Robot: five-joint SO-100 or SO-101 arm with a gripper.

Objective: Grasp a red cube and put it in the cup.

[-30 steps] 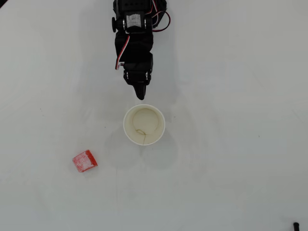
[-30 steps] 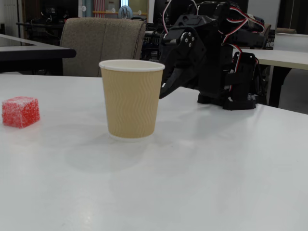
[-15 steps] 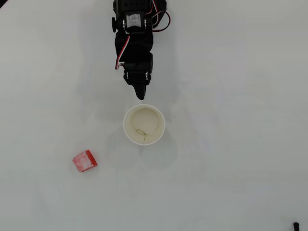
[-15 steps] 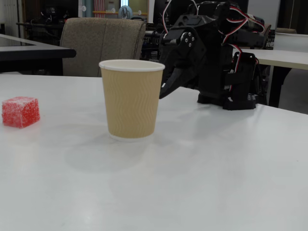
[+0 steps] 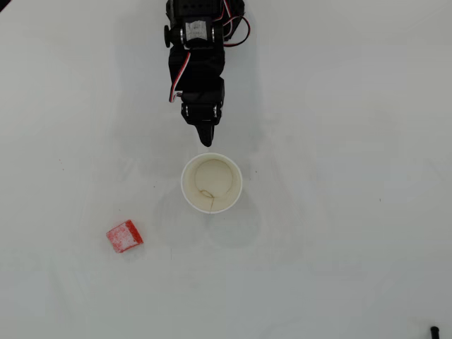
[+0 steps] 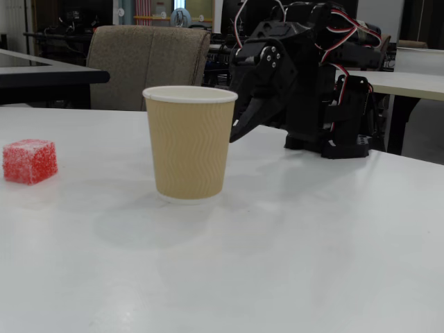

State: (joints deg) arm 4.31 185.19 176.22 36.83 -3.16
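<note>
White worktop [image 5: 339,233]: my jaws [image 5: 206,139], together and empty, hang behind the cup [image 5: 211,183]. To grasp cleanly, I should skirt it, spreading over the red cube [image 5: 124,236] toward the near-left corner.

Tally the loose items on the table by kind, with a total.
Red cube: 1
Paper cup: 1
Total: 2

The black two-finger gripper [image 5: 206,141] [image 6: 234,137] of the single black servo arm [image 5: 201,42] [image 6: 305,76] points toward the near side of the table, its jaws pressed together and empty. The arm sits folded low at the far side, with red-and-white wires looping over its joints.
</note>
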